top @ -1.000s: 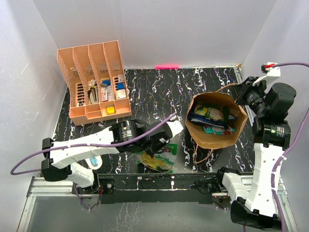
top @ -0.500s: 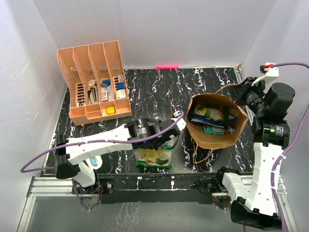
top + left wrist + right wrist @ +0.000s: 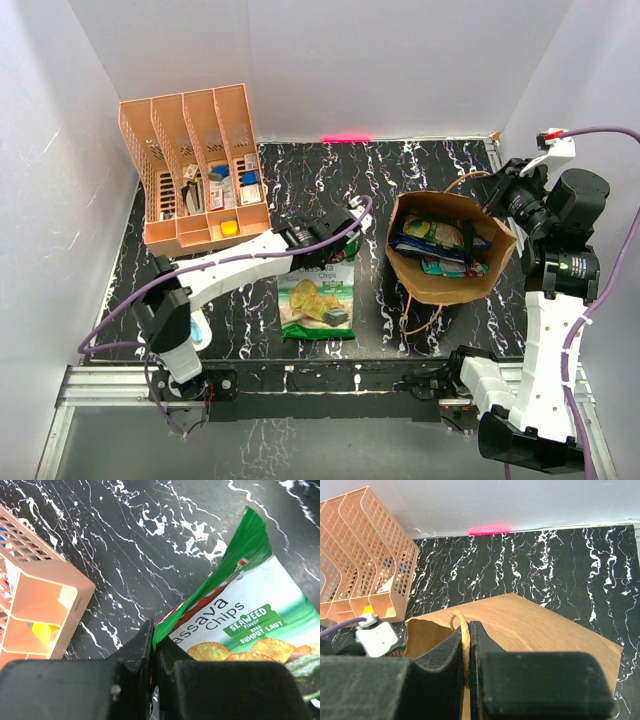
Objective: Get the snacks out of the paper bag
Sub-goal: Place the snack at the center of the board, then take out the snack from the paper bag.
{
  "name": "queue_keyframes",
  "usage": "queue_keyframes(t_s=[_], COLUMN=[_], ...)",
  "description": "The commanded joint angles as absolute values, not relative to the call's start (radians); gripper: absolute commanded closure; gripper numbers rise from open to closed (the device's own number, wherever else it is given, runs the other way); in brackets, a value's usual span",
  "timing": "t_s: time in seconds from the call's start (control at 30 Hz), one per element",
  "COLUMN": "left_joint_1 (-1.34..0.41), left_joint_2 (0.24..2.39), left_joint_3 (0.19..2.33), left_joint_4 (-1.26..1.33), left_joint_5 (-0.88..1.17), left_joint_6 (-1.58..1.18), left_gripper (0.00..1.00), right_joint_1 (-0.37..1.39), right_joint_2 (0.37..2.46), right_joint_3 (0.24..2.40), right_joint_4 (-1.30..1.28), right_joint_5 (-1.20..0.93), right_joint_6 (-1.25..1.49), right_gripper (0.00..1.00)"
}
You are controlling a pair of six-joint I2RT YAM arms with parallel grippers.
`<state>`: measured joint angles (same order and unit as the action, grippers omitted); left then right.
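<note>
We see a green foil packet (image 3: 318,300), glossy, flat and crinkled, printed with cassava chips. It is held up over the black, white-veined table (image 3: 330,180) just left of the paper bag (image 3: 440,290). The left gripper (image 3: 153,634) pinches the packet's top seam between pressed-together fingers. The bag is stiff brown kraft and stands open-mouthed. Inside it we make out more shiny snacks (image 3: 437,240), blue, green and white, loosely stacked. At the bag's far right rim, the right gripper (image 3: 468,628) clamps the twisted paper handle (image 3: 458,616) between closed fingers. Well left of the bag stands a peach plastic lattice organiser (image 3: 235,100), its slots holding small stationery.
</note>
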<state>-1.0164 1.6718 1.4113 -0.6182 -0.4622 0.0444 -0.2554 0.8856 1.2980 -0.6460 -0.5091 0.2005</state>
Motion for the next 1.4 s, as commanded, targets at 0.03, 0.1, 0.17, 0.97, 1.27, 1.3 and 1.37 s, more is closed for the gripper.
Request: queue_keyframes(t_s=[0.03, 0.1, 0.17, 0.97, 1.27, 1.3, 1.37], left_joint_1=[-0.964, -0.951, -0.940, -0.918, -1.231, -1.259, -1.289], left_joint_2=[1.772, 1.807, 1.841, 1.181, 1.337, 1.357, 1.401], left_joint_3=[1.444, 1.455, 1.475, 1.379, 1.406, 1.419, 1.431], left_joint_4=[-0.474, -0.449, -0.432, -0.284, -0.099, -0.091, -0.060], left_joint_5=[-0.452, -0.476, -0.561, 0.319, 0.151, 0.136, 0.118], left_joint_6=[0.146, 0.173, 0.171, -0.363, -0.092, -0.064, 0.001], left_gripper=[1.00, 1.00, 0.84, 0.04, 0.12, 0.13, 0.15], right_joint_1=[-0.253, -0.253, -0.253, -0.249, -0.249, -0.249, -0.248], right_joint_2=[0.880, 0.877, 0.875, 0.834, 0.862, 0.863, 0.869], right_joint_3=[1.308, 1.306, 1.305, 1.216, 1.274, 1.277, 1.289], right_joint_4=[-0.578, -0.576, -0.574, -0.506, -0.555, -0.558, -0.569], right_joint_5=[-0.526, -0.526, -0.523, -0.683, -0.710, -0.706, -0.702], right_joint_6=[0.198, 0.198, 0.197, 0.211, 0.222, 0.223, 0.222], right_gripper=[0.92, 0.92, 0.92, 0.92, 0.92, 0.92, 0.92])
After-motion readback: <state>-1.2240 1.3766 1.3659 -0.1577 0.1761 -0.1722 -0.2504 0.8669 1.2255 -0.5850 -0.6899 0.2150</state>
